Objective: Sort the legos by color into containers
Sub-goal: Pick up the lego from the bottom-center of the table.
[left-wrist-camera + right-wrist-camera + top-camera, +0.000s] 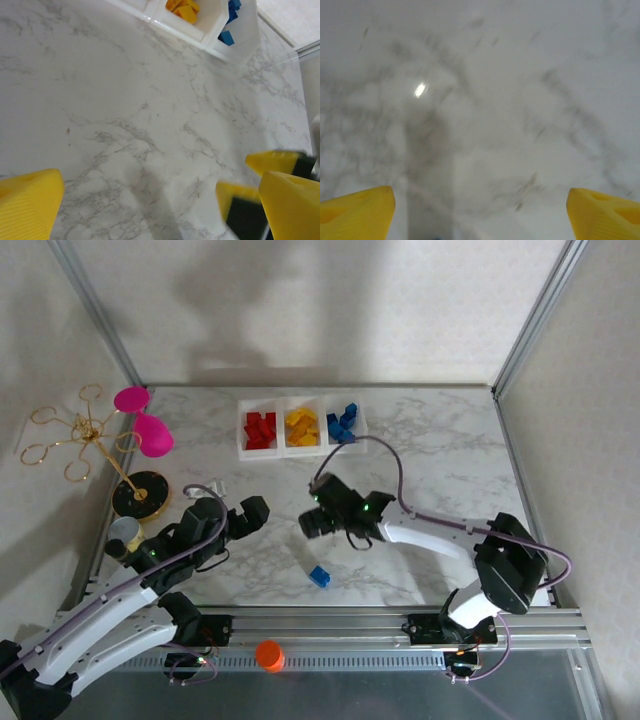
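right end effector (314, 524) released, jaws wide over bare tabletop (440, 455); lone blue lego (319, 576) lies just behind it, so retract, centre, then descend squarely.

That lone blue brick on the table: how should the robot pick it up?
From straight above, pinching two opposite side walls. The blue brick lies flat and alone on the table, turned somewhat askew, so the fingers would likely have to twist to line up with it. The open right gripper hangs nearest, so it is probably the one to use.
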`<act>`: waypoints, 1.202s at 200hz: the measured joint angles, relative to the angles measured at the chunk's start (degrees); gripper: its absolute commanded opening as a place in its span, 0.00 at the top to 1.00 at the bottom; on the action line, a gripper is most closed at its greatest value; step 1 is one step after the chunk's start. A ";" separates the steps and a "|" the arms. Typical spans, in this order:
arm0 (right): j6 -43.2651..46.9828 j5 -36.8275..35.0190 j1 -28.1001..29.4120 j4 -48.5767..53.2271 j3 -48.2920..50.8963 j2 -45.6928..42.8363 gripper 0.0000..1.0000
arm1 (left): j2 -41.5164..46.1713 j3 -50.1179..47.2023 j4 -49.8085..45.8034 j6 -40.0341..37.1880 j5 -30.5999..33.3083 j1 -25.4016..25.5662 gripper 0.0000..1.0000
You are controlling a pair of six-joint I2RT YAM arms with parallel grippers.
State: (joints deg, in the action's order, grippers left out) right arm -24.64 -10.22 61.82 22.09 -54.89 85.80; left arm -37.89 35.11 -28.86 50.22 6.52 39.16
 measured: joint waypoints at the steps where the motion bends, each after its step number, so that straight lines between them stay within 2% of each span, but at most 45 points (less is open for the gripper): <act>1: -0.22 0.07 0.35 0.02 0.24 -0.15 0.10 | 0.09 -0.04 -0.04 0.07 -0.07 0.00 0.00; 46: -4.87 0.87 9.90 -0.68 7.02 -1.97 0.11 | 1.75 -2.16 -1.57 2.36 -1.62 0.00 0.00; 75: -6.95 0.83 13.75 -0.59 9.05 -0.55 0.17 | 2.75 -3.08 -2.43 3.23 -2.32 0.00 0.00; 118: -8.11 -1.20 14.21 -1.29 8.68 3.54 0.31 | 2.97 -3.34 -2.62 3.87 -2.34 0.00 0.00; 193: -9.14 -3.30 14.19 -1.31 5.92 6.88 0.64 | 2.93 -3.48 -2.69 3.87 -2.34 0.00 0.00; 240: -9.27 -3.50 13.90 -1.01 5.16 6.60 0.70 | 2.93 -3.48 -2.69 3.85 -2.32 0.00 0.00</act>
State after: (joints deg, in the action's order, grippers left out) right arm -33.91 -13.72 75.72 21.08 -49.74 92.40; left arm -34.96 31.64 -31.55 54.06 4.21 39.16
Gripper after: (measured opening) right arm 0.335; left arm 0.996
